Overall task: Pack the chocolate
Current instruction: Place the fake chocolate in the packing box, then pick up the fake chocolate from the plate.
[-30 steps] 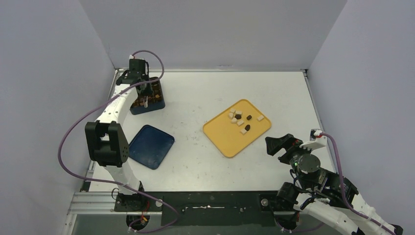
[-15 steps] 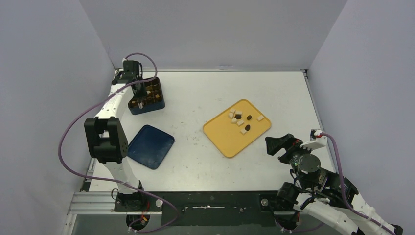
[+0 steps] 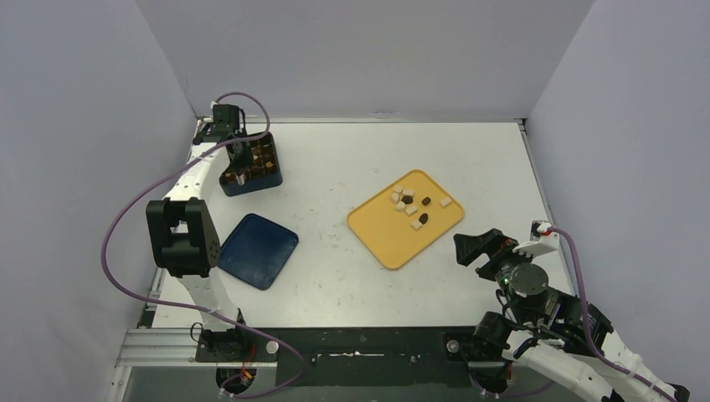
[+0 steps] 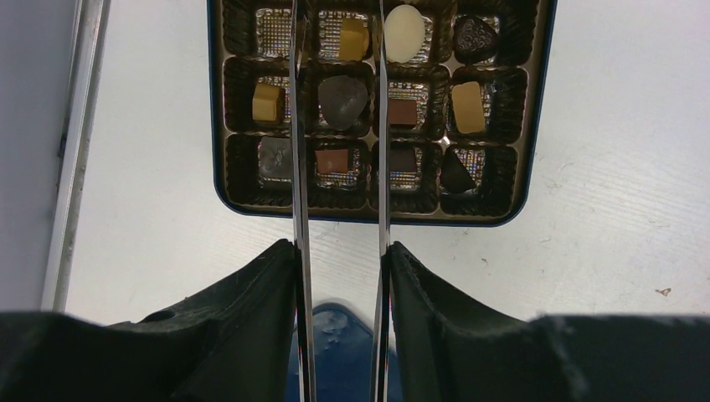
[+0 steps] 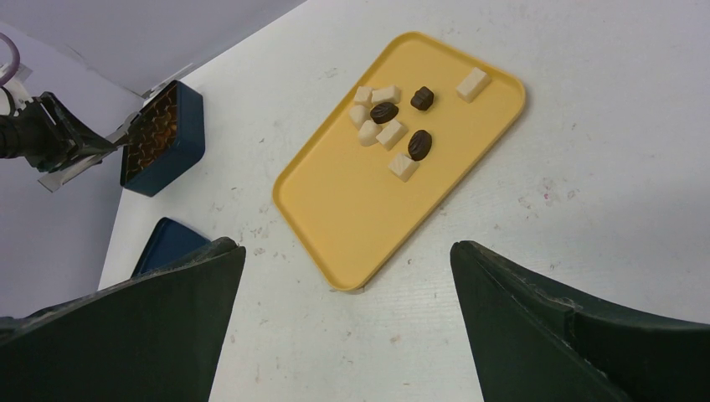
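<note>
A white, scuffed surface [image 3: 335, 167] walled in pale grey carries the work; at its far left corner stands a dark blue rectangular box [image 3: 255, 185] with a brown moulded insert, and most compartments seen from the left wrist hold a chocolate [image 4: 342, 90]; the left pincer [image 4: 339, 276] is clamped narrow on the outside of long metal tongs [image 4: 299, 167], whose two blades reach over the box with a gap between them and nothing visibly pinched, though the tips run out of frame; the remaining chocolate, cream cubes and dark ovals, lies loose on a flat yellow plastic tray [image 5: 352, 209] well apart to the right; the right pincer [image 5: 343, 251] hangs wide and empty near that tray; a dark blue lid [image 3: 258, 249] lies flat beside the left arm; the step in hand looks like the box end of a ferrying run; next, by my judgement, the tongs must cross to the tray, straddle one small piece and squeeze gently, since rounded ones may slip
</note>
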`<move>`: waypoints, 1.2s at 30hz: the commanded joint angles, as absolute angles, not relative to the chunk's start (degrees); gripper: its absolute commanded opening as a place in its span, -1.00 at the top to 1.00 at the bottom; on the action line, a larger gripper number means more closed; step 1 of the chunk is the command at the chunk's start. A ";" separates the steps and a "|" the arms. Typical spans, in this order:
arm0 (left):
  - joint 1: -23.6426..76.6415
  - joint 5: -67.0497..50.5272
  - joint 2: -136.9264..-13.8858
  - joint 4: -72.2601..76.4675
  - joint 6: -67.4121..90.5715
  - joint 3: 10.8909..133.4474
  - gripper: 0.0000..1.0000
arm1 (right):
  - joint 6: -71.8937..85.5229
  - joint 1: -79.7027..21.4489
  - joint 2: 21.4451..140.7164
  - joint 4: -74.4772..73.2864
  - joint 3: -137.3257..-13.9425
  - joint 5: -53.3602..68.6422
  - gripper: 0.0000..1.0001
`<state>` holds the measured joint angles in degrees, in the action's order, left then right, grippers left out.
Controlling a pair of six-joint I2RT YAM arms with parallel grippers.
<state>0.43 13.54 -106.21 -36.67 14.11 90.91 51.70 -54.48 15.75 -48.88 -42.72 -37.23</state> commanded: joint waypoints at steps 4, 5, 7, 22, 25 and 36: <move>0.31 13.14 -103.01 -34.61 14.36 91.96 0.18 | 51.70 -54.95 15.47 -47.03 -42.71 -37.88 -1.00; 0.35 12.65 -102.44 -34.40 14.48 91.82 0.19 | 51.69 -54.94 15.48 -47.07 -42.71 -37.88 -1.00; 0.35 10.56 -101.23 -34.10 14.39 91.60 0.20 | 51.68 -54.94 15.54 -47.02 -42.72 -37.97 -1.00; 18.99 13.20 -91.93 -37.26 12.70 92.52 0.27 | 51.88 -54.97 15.78 -47.02 -42.56 -38.39 -1.00; 23.57 12.95 -88.75 -36.23 13.21 91.33 0.26 | 52.00 -55.03 15.94 -47.26 -42.77 -38.75 -1.00; 38.75 8.65 -82.54 -30.30 13.36 81.61 0.27 | 52.54 -55.04 15.68 -47.82 -42.71 -40.57 -1.00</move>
